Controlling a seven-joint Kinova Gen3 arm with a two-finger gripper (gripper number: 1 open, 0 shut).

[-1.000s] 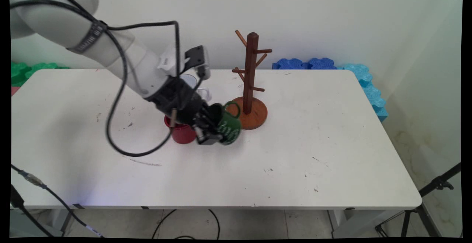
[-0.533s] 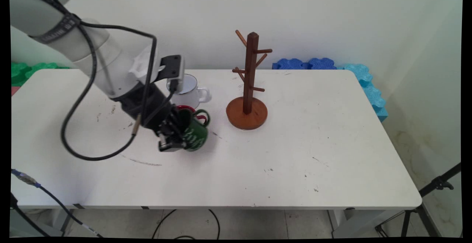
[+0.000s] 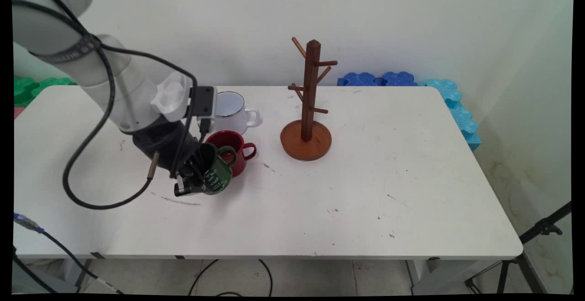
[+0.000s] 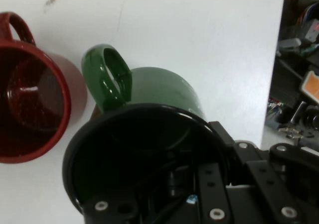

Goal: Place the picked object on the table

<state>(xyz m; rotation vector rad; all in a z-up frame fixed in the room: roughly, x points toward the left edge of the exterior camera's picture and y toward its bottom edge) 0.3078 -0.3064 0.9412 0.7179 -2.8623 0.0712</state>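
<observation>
So the gripper (image 3: pixel 194 183) is clamped on the rim of a green mug (image 3: pixel 216 176), one finger inside the cup and the other outside against its wall. The hand view shows this best: the black linkage runs right into the mug's dark mouth (image 4: pixel 139 164), and the green handle (image 4: pixel 107 82) loops up just past the rim. The mug is tilted, its mouth turned toward the arm and its white lettering facing the camera. I can't tell whether its lower edge touches the table (image 3: pixel 320 200) or hangs just over it.

Taking the green mug as the landmark: a red mug (image 3: pixel 231 148) stands upright just beside it on the far right side, very close, maybe touching, with its handle sticking out to the right. In the hand view the red mug (image 4: pixel 35 114) sits just left of the green handle, mouth open to the camera. Behind the red one, further from the green mug, is a white mug (image 3: pixel 231 109) with a dark rim, handle pointing right. Well off to the right of the green mug stands a wooden mug tree (image 3: pixel 308 104) on a round base, all its pegs bare. Blue foam blocks (image 3: pixel 411 84) sit behind the table's far right edge, green ones (image 3: pixel 32 86) off the far left.
</observation>
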